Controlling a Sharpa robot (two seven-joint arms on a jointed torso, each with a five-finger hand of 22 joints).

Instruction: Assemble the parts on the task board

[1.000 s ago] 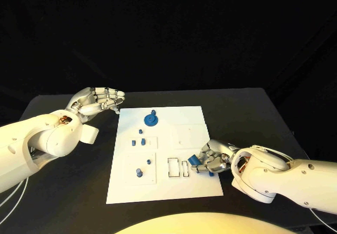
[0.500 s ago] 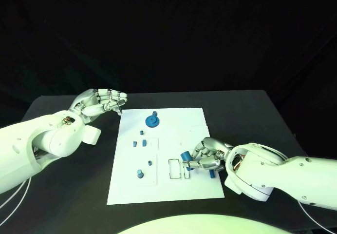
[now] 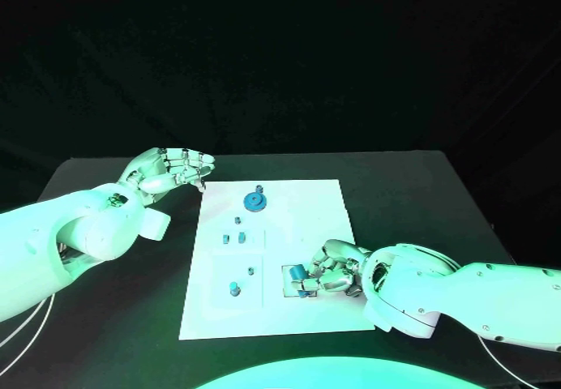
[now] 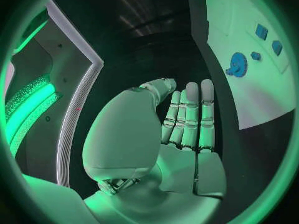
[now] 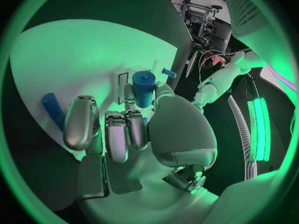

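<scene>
Right at the near-centre of the task board [image 3: 315, 212], a blue cylindrical part [image 5: 143, 87] sits pinched in the right hand [image 3: 330, 274], thumb on one side and fingers [image 5: 116, 134] curled round the other. The head view shows that hand low over the small rectangular slots [image 3: 290, 279] on the board, the blue piece [image 3: 298, 273] peeking out at its fingertips. From the right wrist view, a second blue peg [image 5: 52, 109] lies on the white plate just beside the hand, apart from the held one, and a smaller blue bit [image 5: 168, 73] sits farther along the board.

Out across the plate: a blue round gear-like part [image 3: 254, 199] stands toward the far end, a pair of small blue blocks [image 3: 234, 237] sits mid-board on the left side, and a few more small blue pieces [image 3: 235, 287] dot the panel nearer the robot. Whether these stand in sockets or merely rest on top, I can't tell.

Over on the black counter [image 3: 433, 194], the left hand [image 3: 171, 169] hovers off the board's far left corner, gripping nothing. In the left wrist view its fingers [image 4: 190, 117] lie straight and pressed side by side, thumb alongside, palm bare.
</scene>
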